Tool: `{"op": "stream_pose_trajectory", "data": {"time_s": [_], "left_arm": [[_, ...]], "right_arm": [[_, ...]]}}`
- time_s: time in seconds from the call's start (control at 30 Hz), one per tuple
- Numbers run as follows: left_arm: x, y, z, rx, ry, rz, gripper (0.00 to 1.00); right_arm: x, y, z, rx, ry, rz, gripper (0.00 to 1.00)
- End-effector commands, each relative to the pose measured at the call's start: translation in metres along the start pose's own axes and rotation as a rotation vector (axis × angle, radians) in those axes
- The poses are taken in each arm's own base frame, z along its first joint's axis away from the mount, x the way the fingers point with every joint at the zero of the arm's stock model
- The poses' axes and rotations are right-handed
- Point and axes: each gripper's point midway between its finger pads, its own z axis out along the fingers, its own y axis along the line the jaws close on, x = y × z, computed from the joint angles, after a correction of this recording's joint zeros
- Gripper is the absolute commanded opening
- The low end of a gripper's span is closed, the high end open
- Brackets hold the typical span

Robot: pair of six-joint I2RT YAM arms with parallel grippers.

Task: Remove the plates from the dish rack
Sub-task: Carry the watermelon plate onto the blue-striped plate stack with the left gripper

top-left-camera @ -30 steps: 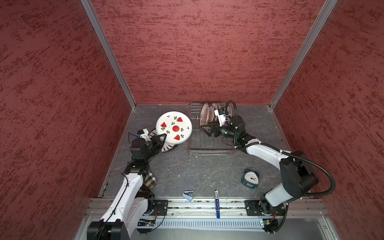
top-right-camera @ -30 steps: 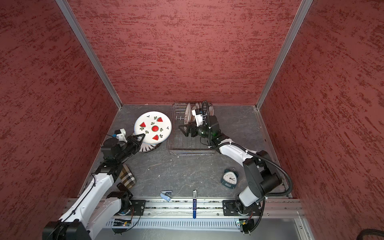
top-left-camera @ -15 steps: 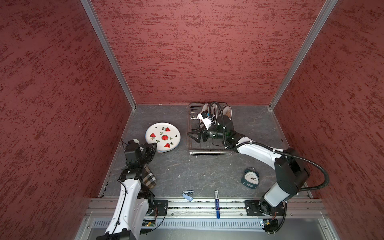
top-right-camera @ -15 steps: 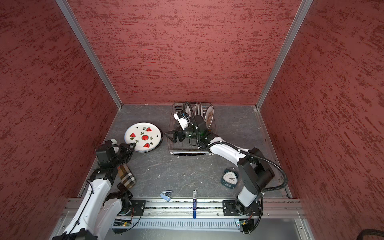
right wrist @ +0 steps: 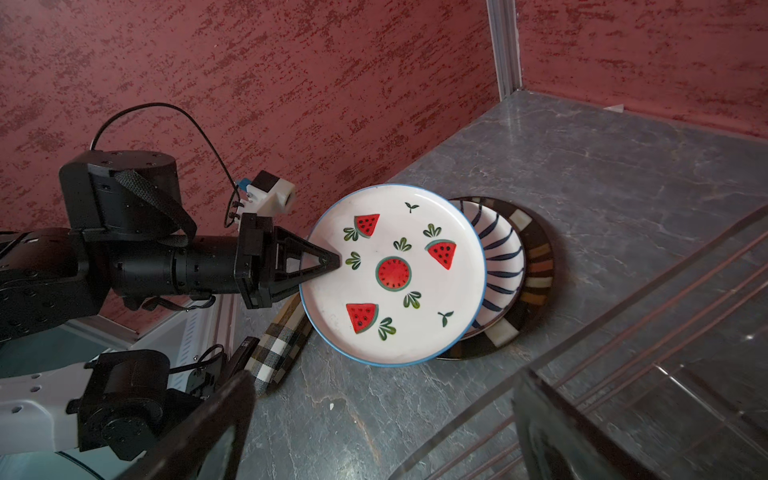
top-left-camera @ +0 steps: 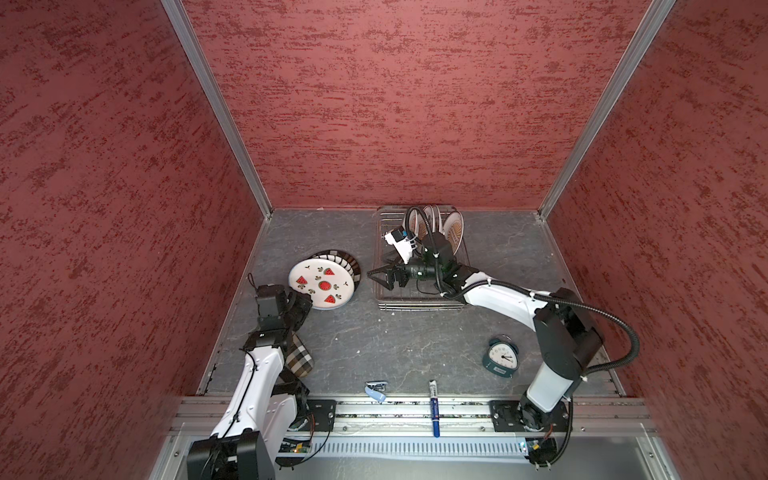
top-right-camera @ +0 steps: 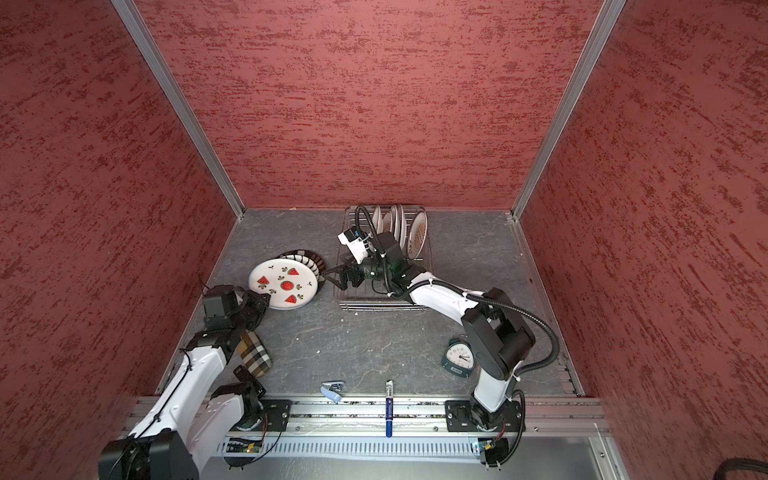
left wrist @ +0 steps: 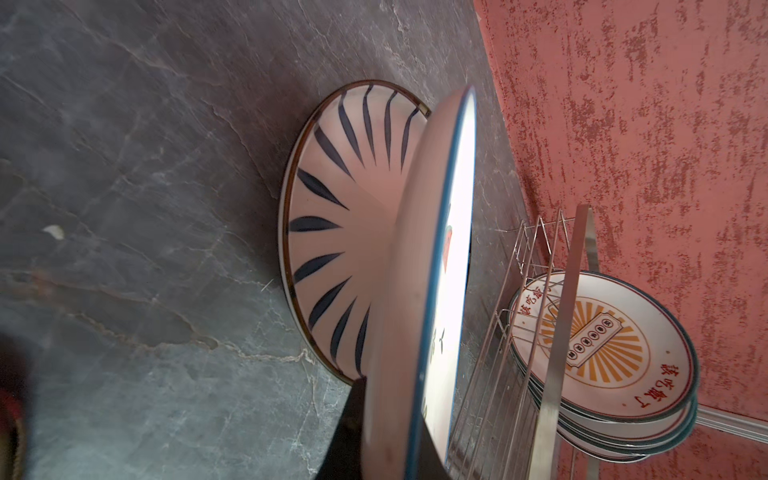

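Observation:
A white watermelon plate (top-left-camera: 324, 284) (top-right-camera: 284, 284) (right wrist: 395, 274) (left wrist: 411, 291) leans tilted over a blue-dash plate (right wrist: 500, 257) (left wrist: 332, 232) and a dark plate (right wrist: 536, 270) on the floor, left of the dish rack (top-left-camera: 419, 305) (top-right-camera: 382, 305). My left gripper (top-left-camera: 305, 301) (top-right-camera: 262, 299) (right wrist: 328, 262) (left wrist: 390, 436) is shut on the watermelon plate's near rim. Several plates (top-left-camera: 453, 228) (top-right-camera: 417, 232) (left wrist: 602, 345) stand upright at the back of the rack. My right gripper (top-left-camera: 380, 276) (top-right-camera: 338, 276) (right wrist: 382, 424) hangs open over the rack's left front corner, holding nothing.
A teal alarm clock (top-left-camera: 500, 359) stands front right beside the right arm. A checked pouch (top-left-camera: 299, 359) lies under the left arm. A blue clip (top-left-camera: 376, 390) and a marker (top-left-camera: 434, 407) lie at the front edge. Red walls close three sides.
The left gripper has brought the watermelon plate down and toward the front left onto the stack. The right gripper has swung left from the racked plates to the rack's left front corner.

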Motion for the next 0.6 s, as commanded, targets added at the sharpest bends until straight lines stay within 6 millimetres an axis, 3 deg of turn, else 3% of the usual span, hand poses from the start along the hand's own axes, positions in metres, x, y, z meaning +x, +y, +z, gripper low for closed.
{"op": "stream_pose_trajectory", "data": {"time_s": [0.0,0.3,0.57], "left_arm": [[-0.034,-0.036,-0.008,0.083,-0.131,0.058,0.07],[-0.038,-0.034,0.014,0.078,-0.108,0.044,0.08],[-0.037,-0.022,0.031,0.022,-0.088,0.040,0.22]], "right_arm": [[-0.008,0.008,0.006,-0.021,-0.002,-0.049,0.97],[-0.001,-0.007,0.005,0.063,0.020,-0.068,0.96],[0.002,-0.011,0.007,0.079,0.028,-0.071,0.96]]}}
